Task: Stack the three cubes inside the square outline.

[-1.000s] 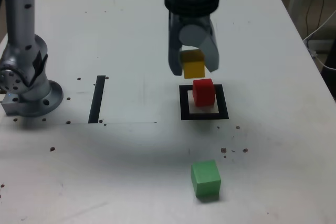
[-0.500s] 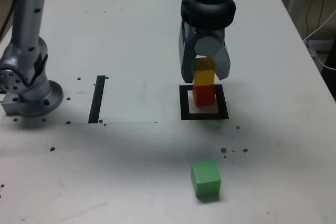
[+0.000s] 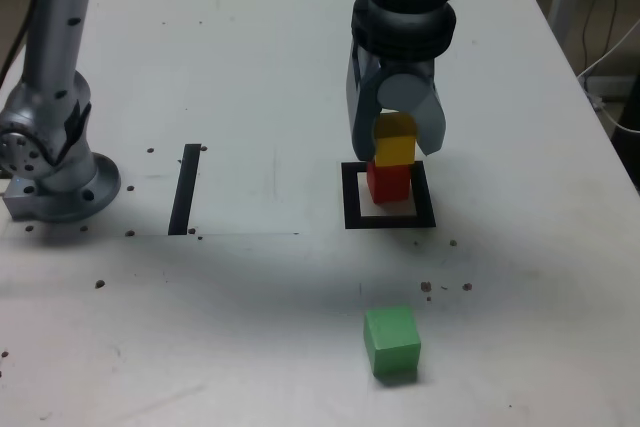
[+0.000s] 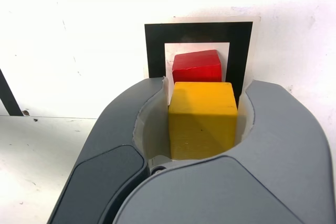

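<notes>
The red cube (image 3: 388, 182) (image 4: 197, 66) stands inside the square outline (image 3: 352, 209) (image 4: 155, 45) of black tape. My gripper (image 3: 396, 147) (image 4: 202, 121) is shut on the yellow cube (image 3: 394, 146) (image 4: 202, 120), which sits right at the red cube's top; whether the two touch I cannot tell. The green cube (image 3: 391, 342) lies alone on the table, nearer the camera in the exterior view.
The arm's grey base (image 3: 55, 162) stands at the exterior view's left. A straight black tape strip (image 3: 185, 189) lies between the base and the outline. Cables (image 3: 612, 57) hang beyond the white table's (image 3: 250, 67) right edge.
The gripper carried the yellow cube rightward in the exterior view and down, from above and behind the red cube to right over it.
</notes>
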`<act>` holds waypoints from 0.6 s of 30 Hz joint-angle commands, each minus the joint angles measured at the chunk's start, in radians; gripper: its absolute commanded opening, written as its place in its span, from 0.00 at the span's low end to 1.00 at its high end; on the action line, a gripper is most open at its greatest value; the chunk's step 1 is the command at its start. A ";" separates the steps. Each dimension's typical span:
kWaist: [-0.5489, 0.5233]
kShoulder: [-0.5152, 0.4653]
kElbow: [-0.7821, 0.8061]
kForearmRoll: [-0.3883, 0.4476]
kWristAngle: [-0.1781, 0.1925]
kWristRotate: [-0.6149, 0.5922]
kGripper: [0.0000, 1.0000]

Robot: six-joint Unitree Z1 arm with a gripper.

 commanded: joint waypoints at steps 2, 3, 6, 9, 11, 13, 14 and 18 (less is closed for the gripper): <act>0.000 0.005 0.002 0.001 -0.004 -0.002 0.17; 0.000 0.005 0.004 0.002 -0.007 -0.002 0.17; 0.001 0.008 0.009 0.002 -0.016 -0.002 0.19; 0.003 0.014 0.013 0.002 -0.024 -0.002 0.24; 0.004 0.017 0.015 0.001 -0.024 -0.002 0.26; 0.005 0.019 0.018 -0.001 -0.023 -0.002 0.27; 0.006 0.020 0.019 -0.002 -0.021 -0.002 0.28; 0.011 0.025 0.025 -0.007 -0.019 -0.002 0.39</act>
